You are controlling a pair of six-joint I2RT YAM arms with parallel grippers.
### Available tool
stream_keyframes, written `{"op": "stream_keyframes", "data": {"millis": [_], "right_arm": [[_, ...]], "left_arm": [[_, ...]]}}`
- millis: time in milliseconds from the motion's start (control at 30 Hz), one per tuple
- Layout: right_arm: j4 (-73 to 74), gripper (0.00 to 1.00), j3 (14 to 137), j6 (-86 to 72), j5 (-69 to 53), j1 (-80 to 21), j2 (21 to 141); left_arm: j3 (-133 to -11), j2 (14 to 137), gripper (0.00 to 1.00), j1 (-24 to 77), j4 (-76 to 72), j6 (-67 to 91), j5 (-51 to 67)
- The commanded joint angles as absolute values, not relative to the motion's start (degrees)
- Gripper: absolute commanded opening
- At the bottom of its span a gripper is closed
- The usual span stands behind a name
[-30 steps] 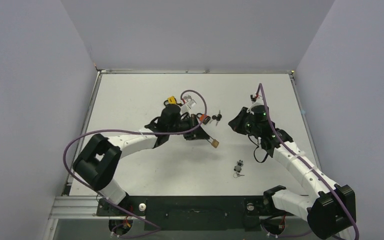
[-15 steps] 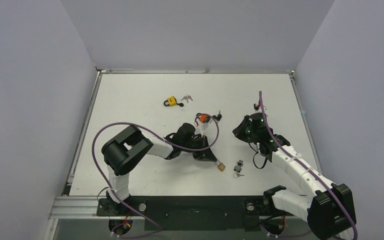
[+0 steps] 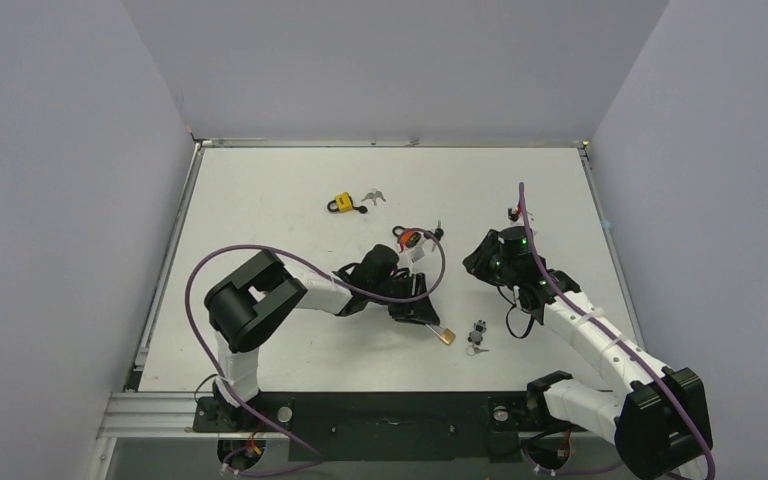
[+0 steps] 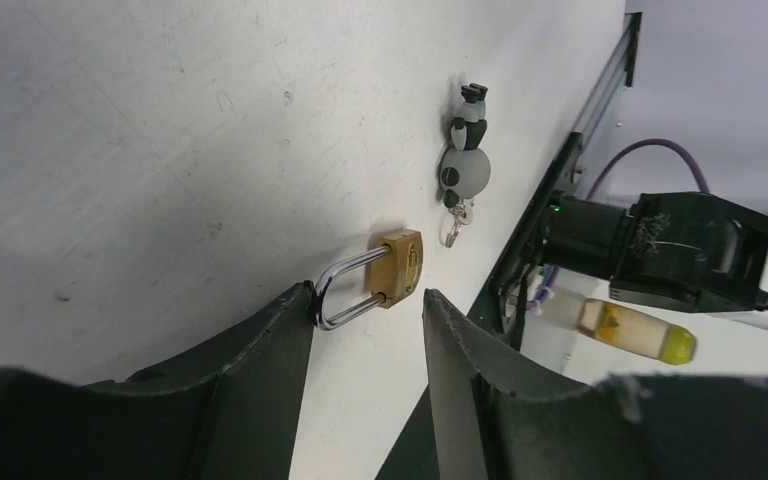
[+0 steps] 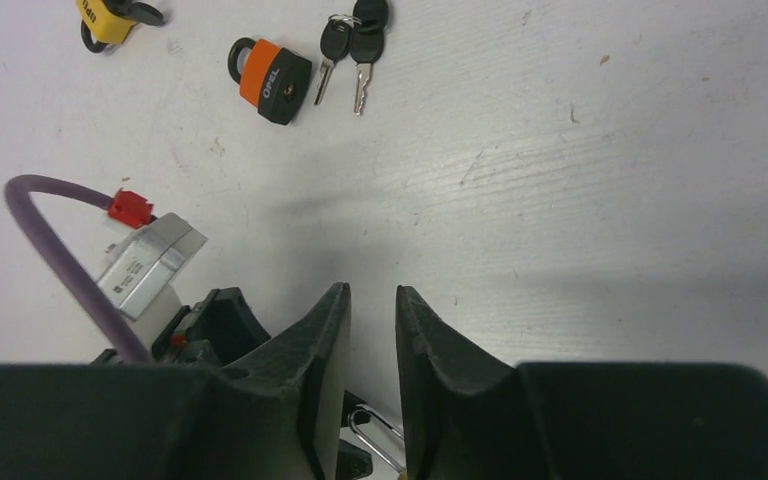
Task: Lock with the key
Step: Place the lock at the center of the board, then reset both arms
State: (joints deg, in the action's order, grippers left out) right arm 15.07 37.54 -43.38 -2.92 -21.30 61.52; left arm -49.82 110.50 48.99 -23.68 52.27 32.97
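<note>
Both left fingers [image 4: 275, 345] are standing spread, with the shackle of the brass padlock [image 4: 398, 268] reaching into the gap and touching one fingertip, but not pinched. The padlock appears to be lying on the worktop [image 4: 140, 120], toward its near edge. The right fingers [image 5: 322, 335] are sitting narrowly apart and holding nothing.

The step in hand is judged to be setting the padlock down and letting it go. To do it well, the left fingers should be opening clear of the shackle and backing away. The keyway should be facing the right arm, which should be taking a key by its head.

The left wrist view is showing a small grey keychain figure [image 4: 465, 165] with its key [image 4: 455, 222] near the padlock. The right wrist view is showing instead an orange padlock [image 5: 270, 68], black keys [image 5: 355, 38] and a yellow padlock [image 5: 100, 20] farther off. Which key fits cannot be told.
</note>
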Motion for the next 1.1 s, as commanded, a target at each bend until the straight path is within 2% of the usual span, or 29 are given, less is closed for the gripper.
{"op": "stream_keyframes", "data": {"millis": [0,133,300,633,800,1067], "right_arm": [[13.3,0.29,38.9,-43.7,-1.3,-20.9,61.2],[13.5,0.5,39.4,-43.8,-0.9,-20.9,60.9],[13.9,0.64,40.5,-43.7,-0.9,-21.0,60.9],[16.4,0.67,43.1,-43.7,-0.9,-21.1,58.7],[19.7,0.68,48.4,-43.0,-0.2,-21.3,55.6],[22.7,0.68,55.0,-41.6,3.5,-21.4,51.2]], "left_arm": [[-53.5,104.4,0.42,48.5,-12.4,44.3,27.6],[-56.9,100.2,0.43,47.3,-3.5,39.0,22.2],[-59.5,94.0,0.47,45.6,6.1,33.2,18.5],[-63.3,82.7,0.49,40.6,13.2,30.4,17.1],[-68.0,76.8,0.55,35.2,20.6,28.8,14.3],[-75.6,71.2,0.56,30.9,34.1,25.1,1.7]]}}
